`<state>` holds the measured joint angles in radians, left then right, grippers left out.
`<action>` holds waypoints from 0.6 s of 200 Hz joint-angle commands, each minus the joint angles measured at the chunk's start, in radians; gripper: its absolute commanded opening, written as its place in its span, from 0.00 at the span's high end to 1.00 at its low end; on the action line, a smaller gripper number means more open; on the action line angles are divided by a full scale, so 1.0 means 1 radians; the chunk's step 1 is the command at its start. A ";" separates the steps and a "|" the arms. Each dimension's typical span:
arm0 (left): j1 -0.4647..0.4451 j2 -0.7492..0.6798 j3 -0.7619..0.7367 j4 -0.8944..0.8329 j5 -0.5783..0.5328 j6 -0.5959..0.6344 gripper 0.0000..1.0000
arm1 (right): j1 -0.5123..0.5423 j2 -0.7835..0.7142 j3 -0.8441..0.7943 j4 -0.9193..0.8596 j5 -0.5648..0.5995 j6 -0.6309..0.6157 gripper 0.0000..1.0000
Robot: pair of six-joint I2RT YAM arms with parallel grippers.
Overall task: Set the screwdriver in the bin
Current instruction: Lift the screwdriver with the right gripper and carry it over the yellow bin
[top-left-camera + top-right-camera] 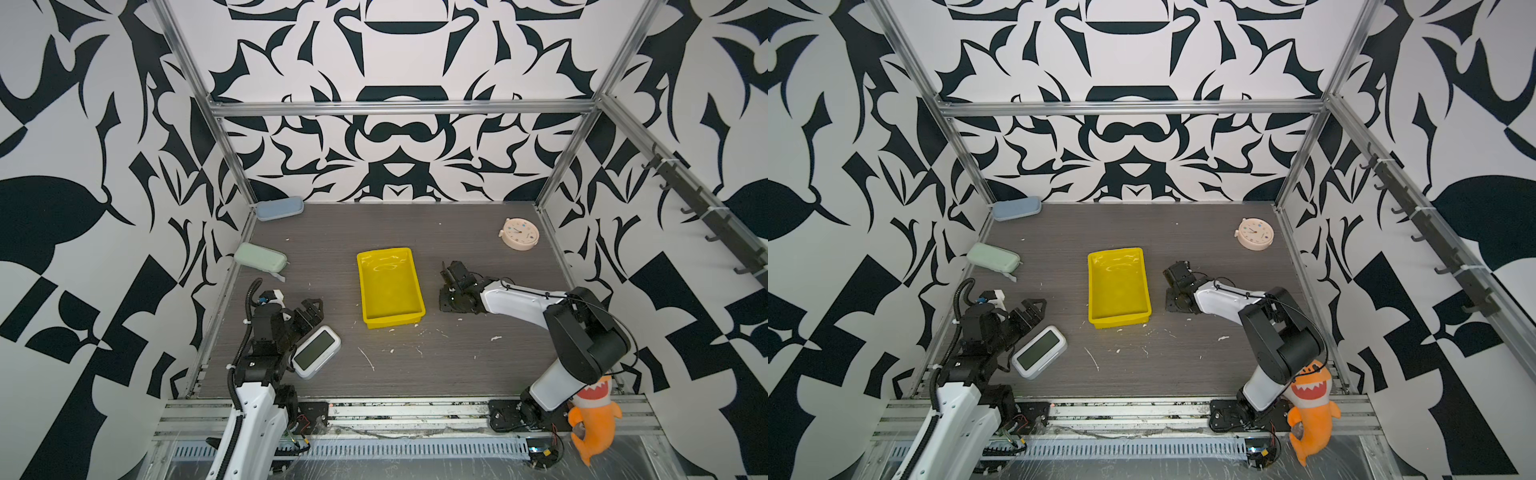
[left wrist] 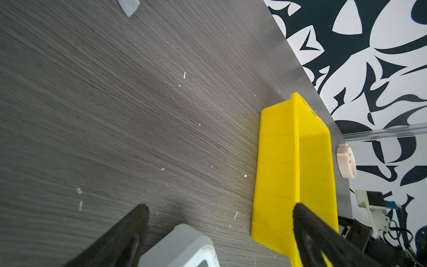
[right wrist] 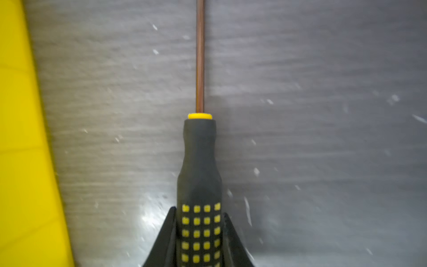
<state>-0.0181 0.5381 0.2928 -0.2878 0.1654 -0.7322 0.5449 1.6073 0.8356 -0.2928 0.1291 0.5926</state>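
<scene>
Screwdriver point(image 3: 199, 161) clamped in the right hand point(image 3: 199, 217): both fingers pinch the dotted end of the black handle, and the thin shaft runs straight out ahead of the hand over bare worktop point(image 3: 323, 138). The yellow bin point(image 3: 20, 138) lies just beside it, its wall alongside the shaft, and the tool is outside it. In both top views that hand sits just right of the bin, mid-worktop. The left hand point(image 2: 220, 208) hangs released near the front-left corner, by the white clock point(image 2: 182, 245).

top views: high, front, looking down on whole table point(image 1: 457, 365) | wrist views: close, low, both catching bin point(image 2: 277, 161)
</scene>
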 commanded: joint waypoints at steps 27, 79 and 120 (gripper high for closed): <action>-0.003 -0.004 -0.005 0.026 0.016 0.007 0.00 | 0.004 -0.262 0.021 -0.251 0.113 0.020 0.90; -0.068 0.104 -0.016 0.193 0.201 0.094 0.01 | 0.056 -0.316 0.094 -0.133 -0.100 0.210 0.99; -0.145 0.104 -0.007 0.181 0.126 0.117 0.01 | 0.280 -0.030 0.357 -0.087 -0.010 0.251 0.99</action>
<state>-0.1520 0.6697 0.2836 -0.1375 0.3035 -0.6449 0.7120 1.4376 1.0225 -0.4427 0.0845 0.7975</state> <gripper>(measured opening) 0.993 0.237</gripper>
